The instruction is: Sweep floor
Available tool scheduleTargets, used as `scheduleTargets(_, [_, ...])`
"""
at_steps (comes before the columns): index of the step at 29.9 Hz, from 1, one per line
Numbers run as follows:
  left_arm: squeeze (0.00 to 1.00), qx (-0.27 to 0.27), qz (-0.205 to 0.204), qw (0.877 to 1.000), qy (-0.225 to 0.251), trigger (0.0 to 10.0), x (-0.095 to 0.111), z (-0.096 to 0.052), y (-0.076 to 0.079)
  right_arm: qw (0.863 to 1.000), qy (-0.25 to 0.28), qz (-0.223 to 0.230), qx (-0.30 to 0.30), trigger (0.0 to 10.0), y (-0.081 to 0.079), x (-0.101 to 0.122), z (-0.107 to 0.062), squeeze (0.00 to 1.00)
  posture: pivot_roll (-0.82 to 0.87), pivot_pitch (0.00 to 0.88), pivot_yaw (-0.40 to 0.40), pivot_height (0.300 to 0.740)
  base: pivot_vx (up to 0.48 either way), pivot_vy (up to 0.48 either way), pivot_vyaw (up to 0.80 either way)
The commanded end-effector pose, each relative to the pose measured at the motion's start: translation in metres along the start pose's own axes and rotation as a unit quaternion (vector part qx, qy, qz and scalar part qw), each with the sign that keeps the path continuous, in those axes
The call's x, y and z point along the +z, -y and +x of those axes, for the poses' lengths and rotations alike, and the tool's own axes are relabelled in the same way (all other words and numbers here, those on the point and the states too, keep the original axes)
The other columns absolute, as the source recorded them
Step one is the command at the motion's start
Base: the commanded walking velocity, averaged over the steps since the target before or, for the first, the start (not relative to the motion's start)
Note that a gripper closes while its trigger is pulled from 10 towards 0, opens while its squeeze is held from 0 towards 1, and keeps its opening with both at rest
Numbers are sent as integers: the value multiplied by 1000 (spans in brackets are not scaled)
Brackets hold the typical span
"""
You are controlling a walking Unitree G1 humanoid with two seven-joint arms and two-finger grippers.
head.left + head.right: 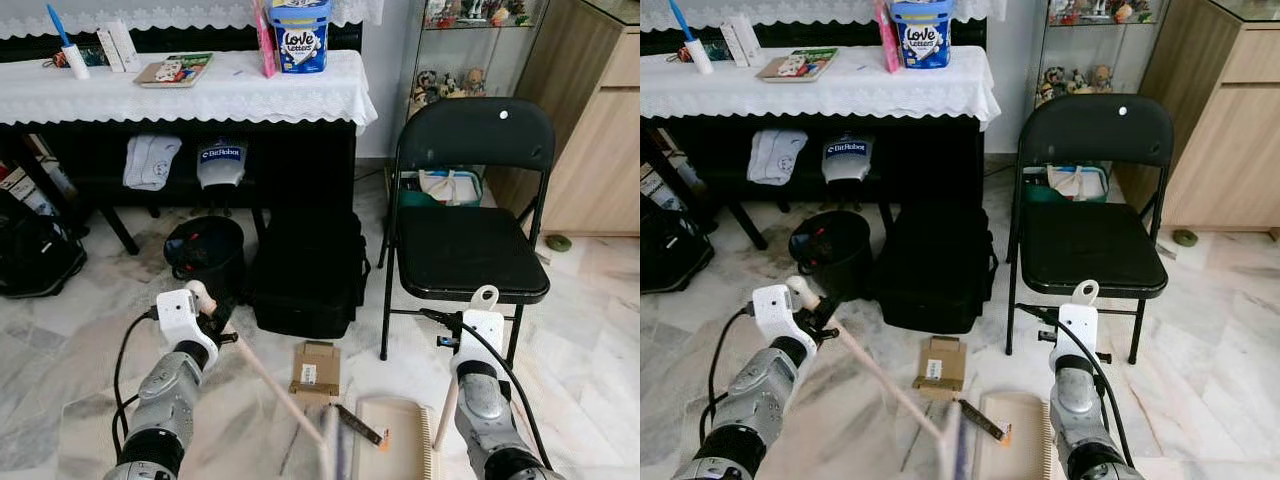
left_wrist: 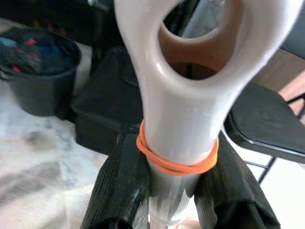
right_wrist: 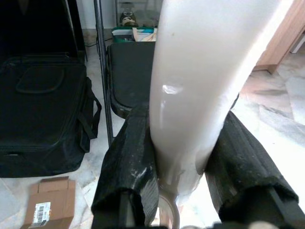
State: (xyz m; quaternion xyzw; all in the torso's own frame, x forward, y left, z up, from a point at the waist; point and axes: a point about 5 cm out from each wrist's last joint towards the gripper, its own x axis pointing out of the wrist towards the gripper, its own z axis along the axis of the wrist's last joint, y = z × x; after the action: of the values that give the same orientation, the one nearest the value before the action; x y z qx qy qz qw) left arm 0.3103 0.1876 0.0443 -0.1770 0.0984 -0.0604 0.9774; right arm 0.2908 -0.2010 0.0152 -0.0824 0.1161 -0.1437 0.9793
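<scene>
Reaching forward and low, the left gripper (image 2: 174,191) is clamping the broom handle (image 1: 270,385), which is slanting down to the floor between both arms. The right gripper (image 3: 186,162) is squeezing the dustpan handle (image 3: 209,81); the dustpan (image 1: 390,440) is lying just beside its arm, a cardboard box (image 1: 316,370) ahead. Beyond the left gripper, a black bin (image 1: 205,250) is holding dark rubbish.

You're facing a marble floor (image 1: 90,330) with a black folding chair (image 1: 470,240), a lace-covered table (image 1: 200,95), a wooden cabinet (image 1: 595,130), and what looks like a glass display shelf (image 1: 470,40).
</scene>
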Motion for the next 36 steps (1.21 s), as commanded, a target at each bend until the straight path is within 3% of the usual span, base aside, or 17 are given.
scheduleTargets(1, [0,-15,-17,1000,-4,10000,1,1,-1,1000,-19,-9,-1,10000,4,-9,-4,0,43,36,61,740,0,0,0])
scheduleTargets(7, [0,-56,-56,997,-2,10000,5,0,0,1000,-19,-10,2,10000,3,-9,-3,0,48,30,59,740,0,0,0])
scheduleTargets(14, [0,-97,-67,993,3,10000,13,2,8,1000,-19,-10,3,10000,2,-6,-2,0,53,21,59,740,0,0,0])
scheduleTargets(23, [0,-91,9,996,10,10000,28,-4,-3,1000,-20,-8,1,10000,3,-7,-2,0,48,20,63,740,0,0,0])
scheduleTargets(28, [0,-103,0,993,52,10000,57,-9,-8,1000,-19,-7,1,10000,2,-6,-1,0,64,21,61,740,0,0,0])
scheduleTargets(36, [0,-103,15,993,60,10000,60,-6,-2,1000,-18,-6,5,10000,-1,-6,-2,0,57,22,64,740,0,0,0])
